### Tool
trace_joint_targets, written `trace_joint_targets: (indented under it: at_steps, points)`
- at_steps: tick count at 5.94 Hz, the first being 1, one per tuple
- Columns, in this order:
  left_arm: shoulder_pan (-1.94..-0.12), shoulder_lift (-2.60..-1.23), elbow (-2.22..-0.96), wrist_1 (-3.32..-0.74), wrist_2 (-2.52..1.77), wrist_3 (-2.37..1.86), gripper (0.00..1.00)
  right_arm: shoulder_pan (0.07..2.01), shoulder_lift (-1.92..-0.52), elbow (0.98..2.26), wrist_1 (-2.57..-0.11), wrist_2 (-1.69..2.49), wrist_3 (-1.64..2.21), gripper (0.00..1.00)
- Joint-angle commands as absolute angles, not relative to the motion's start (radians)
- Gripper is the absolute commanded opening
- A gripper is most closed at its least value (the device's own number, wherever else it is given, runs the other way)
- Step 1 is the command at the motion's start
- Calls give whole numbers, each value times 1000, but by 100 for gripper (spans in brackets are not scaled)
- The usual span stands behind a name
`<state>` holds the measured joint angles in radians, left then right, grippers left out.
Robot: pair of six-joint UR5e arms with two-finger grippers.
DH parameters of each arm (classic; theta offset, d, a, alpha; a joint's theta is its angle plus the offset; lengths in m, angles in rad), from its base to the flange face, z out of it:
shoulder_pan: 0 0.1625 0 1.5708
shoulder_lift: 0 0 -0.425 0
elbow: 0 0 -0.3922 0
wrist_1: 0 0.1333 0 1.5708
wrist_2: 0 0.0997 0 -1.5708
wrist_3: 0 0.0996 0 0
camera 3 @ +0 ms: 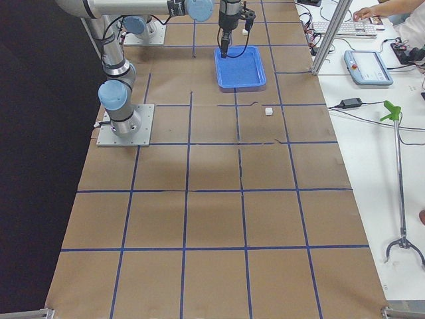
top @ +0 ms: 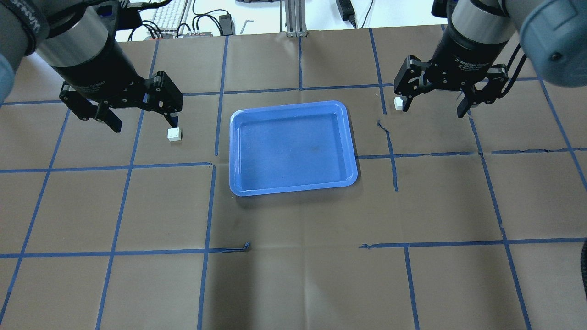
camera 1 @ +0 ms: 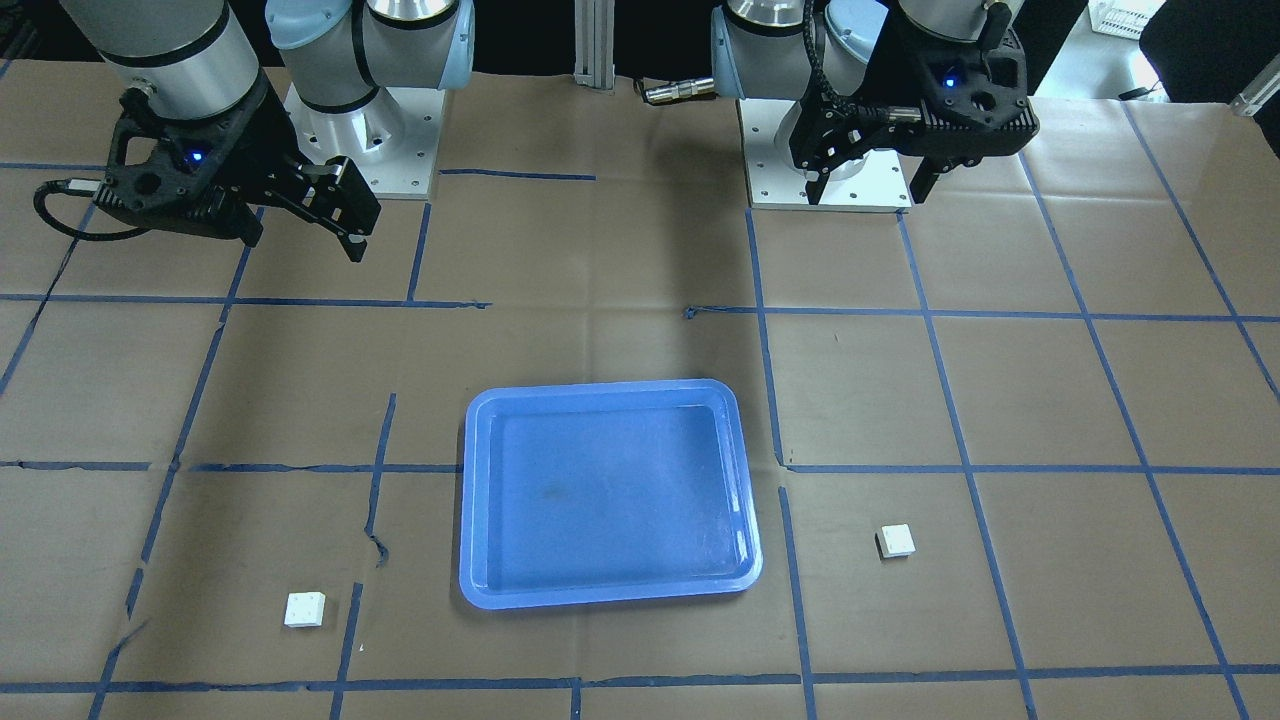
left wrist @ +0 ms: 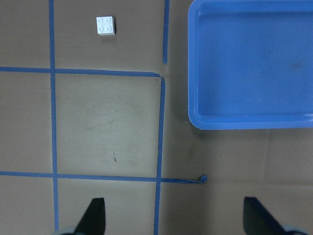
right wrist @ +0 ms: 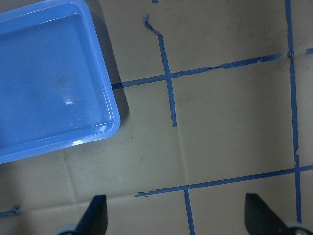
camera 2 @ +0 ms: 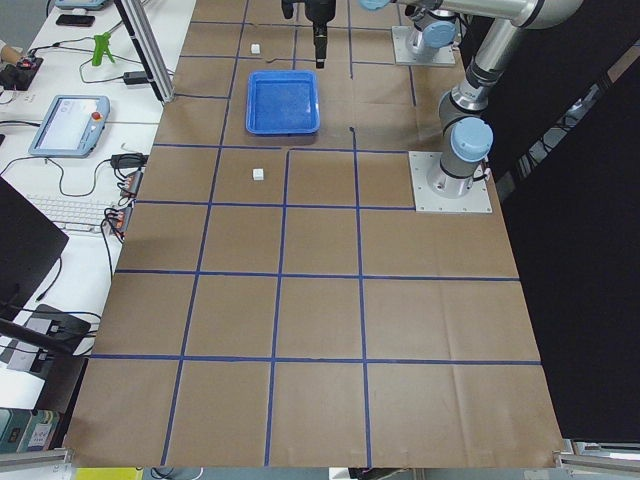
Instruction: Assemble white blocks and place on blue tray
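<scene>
The blue tray [top: 293, 146] lies empty at the table's middle. One white block [top: 174, 134] sits on the paper left of the tray, just below my left gripper's inner fingertip as seen from overhead. It also shows in the left wrist view [left wrist: 106, 26], studs up, left of the tray [left wrist: 249, 63]. The other white block [top: 398, 103] sits right of the tray, partly hidden behind my right gripper's finger. The front view shows both blocks [camera 1: 896, 541] [camera 1: 304, 609]. My left gripper [top: 144, 123] and right gripper [top: 433, 109] are open, empty and raised above the table.
The table is covered in brown paper with a blue tape grid [top: 213, 165]. The arm bases [camera 1: 365, 130] stand on white plates at the robot's side. A keyboard and cables [top: 174, 18] lie beyond the far edge. The right wrist view shows only the tray's corner [right wrist: 49, 73] and paper.
</scene>
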<state>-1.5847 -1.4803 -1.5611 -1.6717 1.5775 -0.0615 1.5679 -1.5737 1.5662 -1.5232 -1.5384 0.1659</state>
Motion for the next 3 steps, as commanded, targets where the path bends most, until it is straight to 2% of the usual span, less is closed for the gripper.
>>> trace_joint_targets:
  at_steps: [1,3]
  points:
    - [-1585,-1479,-1560,-1672,1583,-60,100,1568,-1574,1566,-1523,-1539,154,100]
    - [-1557,-1477,-1551,-1664,1572,-14,100,1562,-1577,1565,-1523,-1546,-127,100]
